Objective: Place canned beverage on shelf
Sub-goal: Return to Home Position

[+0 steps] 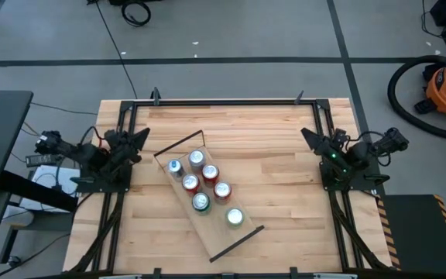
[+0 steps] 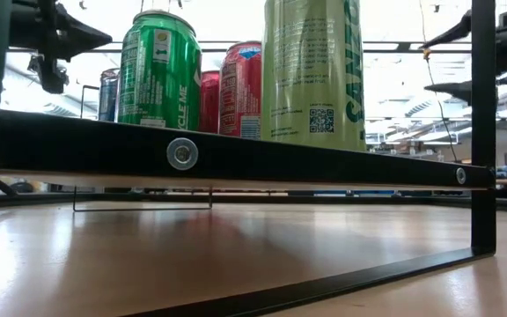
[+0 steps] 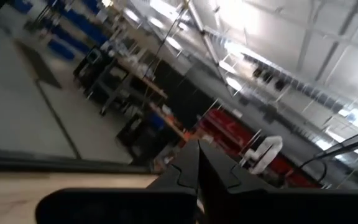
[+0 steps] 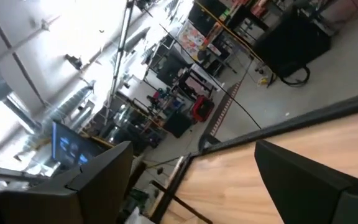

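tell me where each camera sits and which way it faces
High: above the table, straight down on the shelf, its cans and both arms.
Low: at tabletop height, level under the shelf; arm parts at both upper corners.
Left wrist: over the table's edge into the room; left gripper shut.
Right wrist: across the tabletop into the room; right gripper open.
Shared: high and low both show the cans.

Two matte black arms are flanking the table (image 1: 277,155). The left arm (image 1: 99,159), at the table's left edge, is showing chunky jointed housings with thin cables looping along them. The right arm (image 1: 351,161), at the table's right edge, is looking much the same, with a small green light (image 1: 333,155) glowing on it. The left gripper (image 3: 197,149) is showing black fingers (image 3: 182,174) with notched, stepped inner edges. The right gripper (image 4: 192,149) is showing broad, flat, wedge-shaped black ones.
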Controlling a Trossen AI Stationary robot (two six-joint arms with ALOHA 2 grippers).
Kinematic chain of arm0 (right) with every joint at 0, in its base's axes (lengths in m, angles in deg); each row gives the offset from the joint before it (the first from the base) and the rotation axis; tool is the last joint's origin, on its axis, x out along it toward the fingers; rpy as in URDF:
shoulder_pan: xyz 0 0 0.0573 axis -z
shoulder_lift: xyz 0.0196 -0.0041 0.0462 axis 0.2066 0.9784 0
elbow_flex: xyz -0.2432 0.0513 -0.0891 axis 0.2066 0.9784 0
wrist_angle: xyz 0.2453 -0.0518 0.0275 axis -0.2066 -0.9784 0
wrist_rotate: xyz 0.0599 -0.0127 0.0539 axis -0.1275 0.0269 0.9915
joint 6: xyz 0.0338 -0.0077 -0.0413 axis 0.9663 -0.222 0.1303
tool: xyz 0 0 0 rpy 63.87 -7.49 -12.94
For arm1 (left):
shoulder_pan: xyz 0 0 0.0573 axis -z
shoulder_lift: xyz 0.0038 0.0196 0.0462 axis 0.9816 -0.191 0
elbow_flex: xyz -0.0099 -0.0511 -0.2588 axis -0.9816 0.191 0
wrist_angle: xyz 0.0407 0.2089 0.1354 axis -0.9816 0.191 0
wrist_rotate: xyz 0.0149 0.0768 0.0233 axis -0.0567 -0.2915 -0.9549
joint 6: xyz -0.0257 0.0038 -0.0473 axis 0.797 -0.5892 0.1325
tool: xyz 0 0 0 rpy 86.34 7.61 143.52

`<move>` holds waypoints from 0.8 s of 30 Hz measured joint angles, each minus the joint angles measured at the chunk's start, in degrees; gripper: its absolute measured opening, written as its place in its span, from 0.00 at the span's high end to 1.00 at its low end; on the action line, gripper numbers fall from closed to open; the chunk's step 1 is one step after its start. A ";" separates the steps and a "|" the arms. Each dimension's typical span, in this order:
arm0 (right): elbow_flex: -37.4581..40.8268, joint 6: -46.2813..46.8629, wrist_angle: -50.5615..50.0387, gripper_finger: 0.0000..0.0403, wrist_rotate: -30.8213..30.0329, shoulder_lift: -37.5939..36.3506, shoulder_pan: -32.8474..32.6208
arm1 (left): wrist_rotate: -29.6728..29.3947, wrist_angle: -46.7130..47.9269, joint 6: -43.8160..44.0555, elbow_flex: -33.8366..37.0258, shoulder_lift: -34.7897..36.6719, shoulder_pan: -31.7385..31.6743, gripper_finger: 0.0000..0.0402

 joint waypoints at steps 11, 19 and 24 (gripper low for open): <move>4.39 11.85 -4.68 0.14 -2.93 0.00 3.42 | 2.06 -8.50 -12.85 4.63 8.89 -1.55 0.99; 4.38 10.45 -4.63 0.14 -3.31 0.00 10.29 | 0.39 -7.17 -13.66 4.68 8.64 -1.51 0.99; 4.41 14.00 -6.55 0.14 4.52 0.00 16.74 | 1.38 2.64 -2.53 4.68 8.57 -1.62 0.99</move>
